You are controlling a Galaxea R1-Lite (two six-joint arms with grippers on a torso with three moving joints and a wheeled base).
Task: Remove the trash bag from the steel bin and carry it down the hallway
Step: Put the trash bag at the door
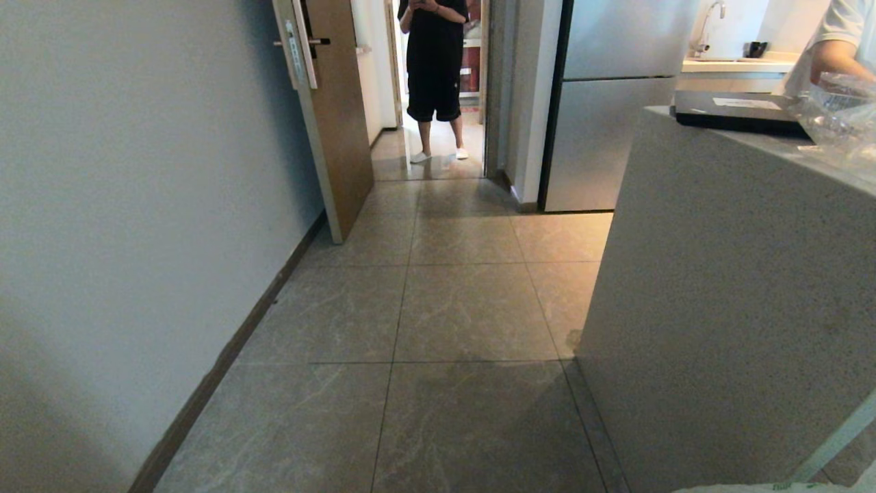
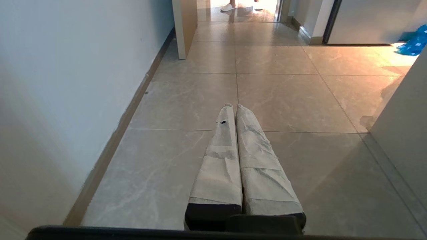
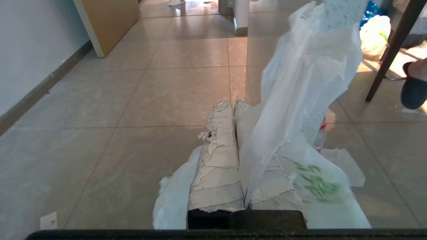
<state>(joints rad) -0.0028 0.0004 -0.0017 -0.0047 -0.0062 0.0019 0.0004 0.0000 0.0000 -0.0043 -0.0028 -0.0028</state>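
Tiled floor (image 1: 438,315) runs to open wooden door (image 1: 339,116). Person in black (image 1: 433,68) stands in doorway. Fridge (image 1: 616,103) beyond. Grey counter (image 1: 718,294) at right, black tray (image 1: 736,113) at its far edge, clear plastic wrapping (image 1: 838,113) beside.

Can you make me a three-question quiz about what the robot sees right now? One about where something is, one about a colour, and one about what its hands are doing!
1. Where is the person in black standing?
A. In the doorway at the far end of the floor
B. Right beside the robot's left arm
C. On top of the counter

2. What colour are the leaf prints on the trash bag?
A. Red
B. Green
C. Purple

3. What is the right gripper doing?
A. Its jaws are wide open and empty
B. Its jaws are shut on the trash bag
C. It is holding a cup

Answers:
1. A, the head view shows the person past the open wooden door.
2. B, the right wrist view shows green leaves on the white plastic.
3. B, the bag's plastic runs between the closed jaws and drapes around them; the left gripper is shut and empty.
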